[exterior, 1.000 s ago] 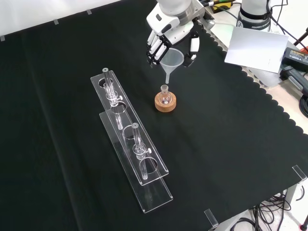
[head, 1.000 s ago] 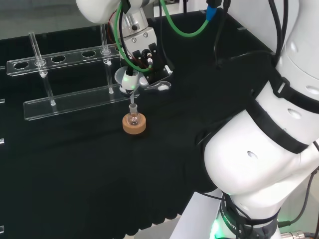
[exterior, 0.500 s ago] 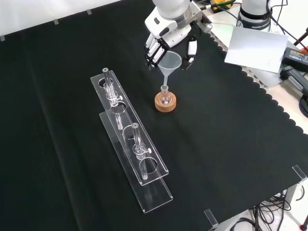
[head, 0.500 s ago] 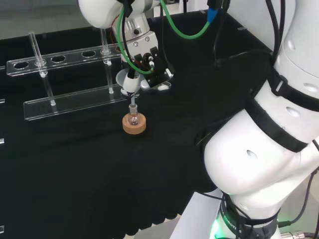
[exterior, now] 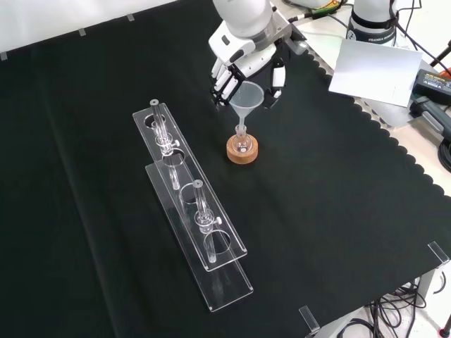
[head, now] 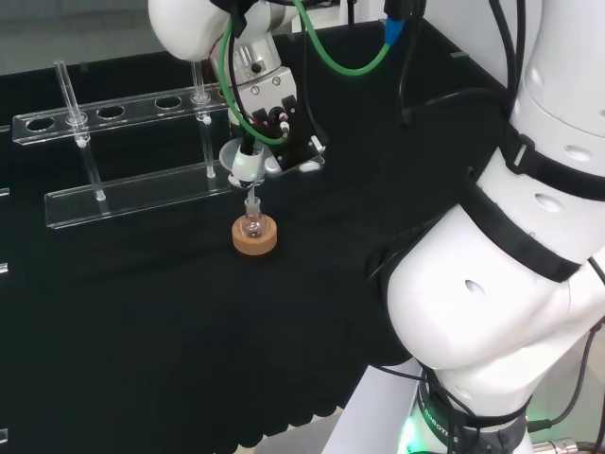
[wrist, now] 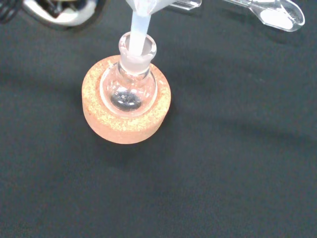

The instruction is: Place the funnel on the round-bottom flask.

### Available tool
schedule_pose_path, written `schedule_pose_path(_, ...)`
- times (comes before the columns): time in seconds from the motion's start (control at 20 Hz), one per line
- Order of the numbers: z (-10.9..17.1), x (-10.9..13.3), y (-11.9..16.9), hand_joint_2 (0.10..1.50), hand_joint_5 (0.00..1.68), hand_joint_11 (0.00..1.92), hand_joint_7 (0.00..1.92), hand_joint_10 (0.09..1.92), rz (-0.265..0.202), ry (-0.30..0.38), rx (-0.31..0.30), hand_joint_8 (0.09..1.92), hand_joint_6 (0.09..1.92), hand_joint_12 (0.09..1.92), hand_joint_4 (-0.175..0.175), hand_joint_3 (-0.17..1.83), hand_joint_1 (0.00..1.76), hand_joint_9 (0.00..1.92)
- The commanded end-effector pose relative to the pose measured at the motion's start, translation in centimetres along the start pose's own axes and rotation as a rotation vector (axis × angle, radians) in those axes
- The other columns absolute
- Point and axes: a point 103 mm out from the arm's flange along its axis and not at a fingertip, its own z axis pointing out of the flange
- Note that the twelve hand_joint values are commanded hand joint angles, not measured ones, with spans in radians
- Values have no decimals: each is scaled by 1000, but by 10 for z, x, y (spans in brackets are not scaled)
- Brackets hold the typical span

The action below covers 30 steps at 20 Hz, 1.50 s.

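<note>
Funnel point(exterior: 246, 98): pinched in hand point(exterior: 239, 60), stem tip at mouth of flask point(wrist: 129, 84) on cork ring point(wrist: 126, 111). Handling: keep stem vertical, lower straight until seated, then release.

text: none legible | labels: none | arm base marking: perhaps print, unreadable
</note>
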Motion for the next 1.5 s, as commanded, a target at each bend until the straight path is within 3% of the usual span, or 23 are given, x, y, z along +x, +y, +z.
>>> schedule_pose_path(0.05,2,0,4,745,539,640,386,497,-6,1,8,663,439,1269,10,577,859,764)
schedule_pose_path(1.5,23,4,16,747,529,639,372,505,-21,-3,55,666,454,1268,8,580,854,750)
